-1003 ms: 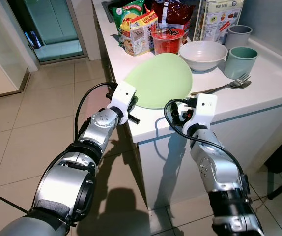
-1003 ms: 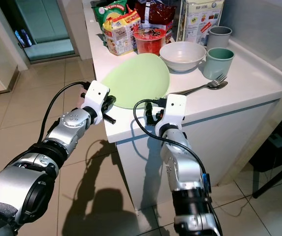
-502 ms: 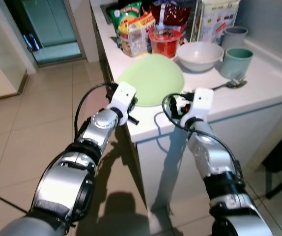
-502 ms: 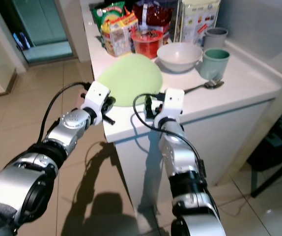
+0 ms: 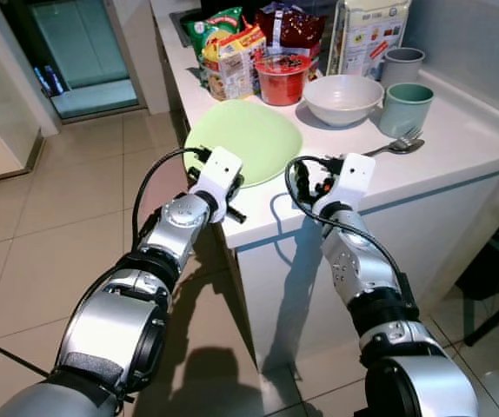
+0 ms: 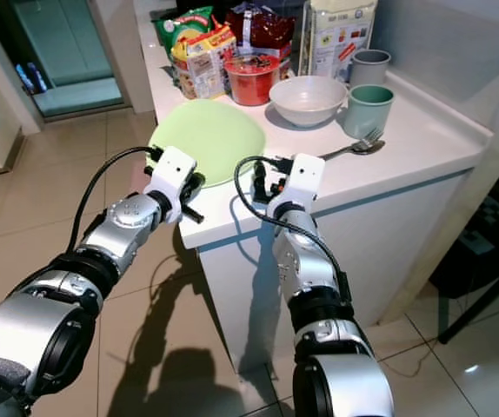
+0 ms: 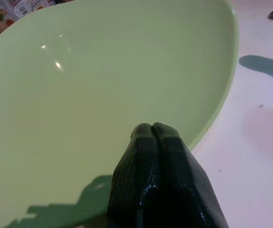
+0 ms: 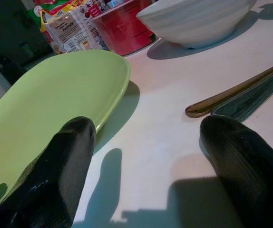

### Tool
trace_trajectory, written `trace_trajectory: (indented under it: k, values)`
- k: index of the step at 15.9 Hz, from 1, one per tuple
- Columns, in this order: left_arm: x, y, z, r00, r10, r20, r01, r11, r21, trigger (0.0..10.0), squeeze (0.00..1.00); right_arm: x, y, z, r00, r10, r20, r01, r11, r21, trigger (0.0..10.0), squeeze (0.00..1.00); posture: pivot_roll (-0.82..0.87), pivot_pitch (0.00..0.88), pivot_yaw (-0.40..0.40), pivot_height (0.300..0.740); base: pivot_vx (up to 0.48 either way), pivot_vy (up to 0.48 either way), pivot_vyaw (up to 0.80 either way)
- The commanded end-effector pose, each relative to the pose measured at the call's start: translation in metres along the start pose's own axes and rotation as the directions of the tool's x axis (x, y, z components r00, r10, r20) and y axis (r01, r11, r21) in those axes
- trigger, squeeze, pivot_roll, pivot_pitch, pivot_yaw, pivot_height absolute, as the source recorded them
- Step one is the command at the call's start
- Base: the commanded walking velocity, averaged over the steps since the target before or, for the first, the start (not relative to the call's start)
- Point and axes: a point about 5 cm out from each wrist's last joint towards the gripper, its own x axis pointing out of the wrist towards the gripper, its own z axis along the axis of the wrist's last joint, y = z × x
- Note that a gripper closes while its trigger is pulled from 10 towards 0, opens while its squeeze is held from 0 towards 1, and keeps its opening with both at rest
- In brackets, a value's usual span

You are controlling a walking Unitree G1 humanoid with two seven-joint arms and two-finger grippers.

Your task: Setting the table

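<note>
The light green plate (image 5: 243, 142) lay on the white worktop (image 5: 458, 148) near its front-left corner, its rim reaching the left edge; behind it, toward the back edge, stood snack packets (image 5: 232, 56) and a red tub (image 5: 280, 78), and further right a white bowl (image 5: 342, 97), two cups (image 5: 406, 106) and a fork (image 5: 397, 146) lying beside a spoon. The left gripper (image 7: 153, 130) sat at the plate's near rim by the front-left corner; in its wrist view the two black fingers were pressed tip to tip and lay over the rim, but whether the rim was pinched between them I could not tell. The right gripper (image 8: 146, 142) hovered low over the worktop's front edge just right of the plate, its fingers (image 8: 67, 156) spread wide, one over the plate's edge and the other toward the fork handle. The step in hand seemed to be taking up the plate; to do it well the left gripper would have needed a sure bite on the rim before any lift, since a smooth shallow plate slips easily; the right gripper should have closed on the opposite rim, keeping clear of the cutlery; the lift wanted to be level and slow, away from the bowl.
</note>
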Motion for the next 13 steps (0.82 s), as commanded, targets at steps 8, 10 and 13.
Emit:
trace_trajectory:
  k: [8,10,13]
  values:
    - [-0.0027,-0.0083,-0.0194,0.995,-0.049,-0.089,0.051,0.998,0.025,10.0,0.00,-0.0008,-0.0003,-0.0137,0.999,0.006,-0.041,-0.007,1.000,-0.024,10.0,0.00,0.02,0.000,0.106,0.740,0.000,0.000,0.00]
    - [-0.0028,-0.0095,-0.0203,0.994,-0.054,-0.090,0.056,0.998,0.029,10.0,0.00,-0.0007,0.0001,-0.0139,0.999,0.010,-0.040,-0.011,1.000,-0.028,10.0,0.00,0.02,0.000,0.104,0.740,0.000,0.000,0.00]
    - [-0.0026,-0.0103,-0.0201,0.994,-0.058,-0.089,0.061,0.998,0.031,10.0,0.00,-0.0009,0.0017,-0.0147,0.999,0.015,-0.041,-0.016,0.999,-0.030,10.0,0.00,0.02,0.000,0.103,0.740,0.000,0.000,0.00]
